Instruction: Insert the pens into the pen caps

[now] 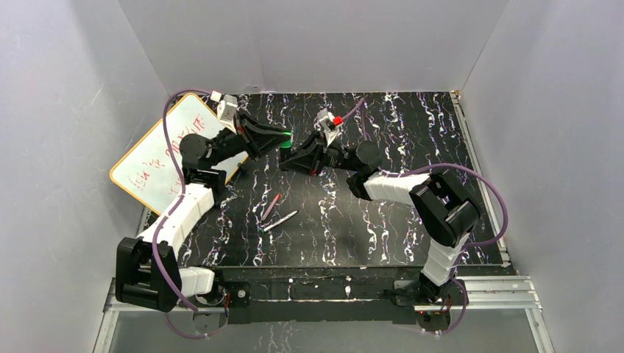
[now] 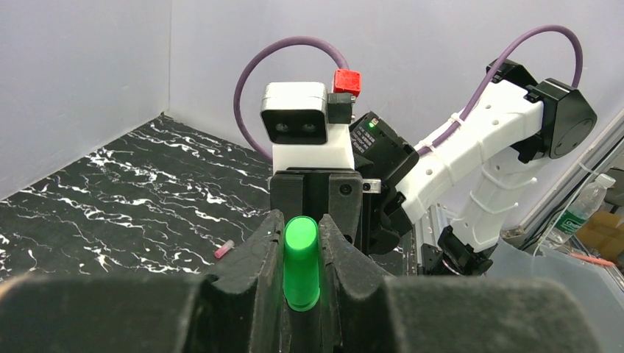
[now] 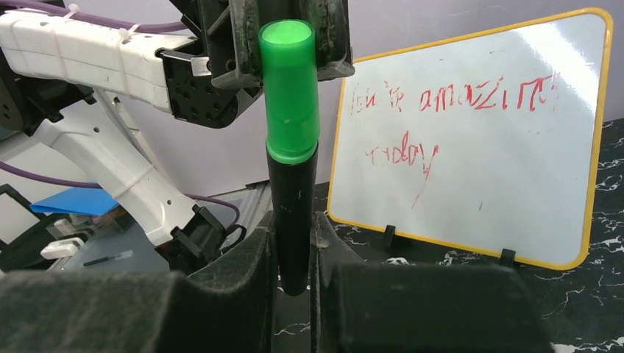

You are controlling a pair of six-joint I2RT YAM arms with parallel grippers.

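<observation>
You will find the left arm [image 1: 188, 206] and right arm [image 1: 397, 187] meeting above the far middle of the desk [image 1: 412, 132], jaws facing each other. The left jaws are clenched on the green cap [image 2: 301, 261], one finger pressed against each side of it, its flat end towards the right wrist camera. The right jaws are clenched on the barrel of the black pen [image 3: 293, 213], gripping it below the cap. In the right wrist view the cap sits over the end of the pen, its lower rim wrapped around the black barrel, and cap and pen stand in one straight line between the two sets of jaws. You cannot tell from these views whether the cap is pushed fully home. The magenta pen [image 1: 270, 207] and the white-grey pen [image 1: 281, 220] lie uncapped on the desk nearer the arm bases, just beside each other, their near ends close together and their far ends spread apart, well clear of both arms. The pale pink cap [image 2: 224, 249] lies on its side on the desk, apart from both pens. The yellow-rimmed whiteboard [image 1: 158, 158] leans at the desk's left edge, bearing red handwriting, with the left arm reaching across in front of it.
</observation>
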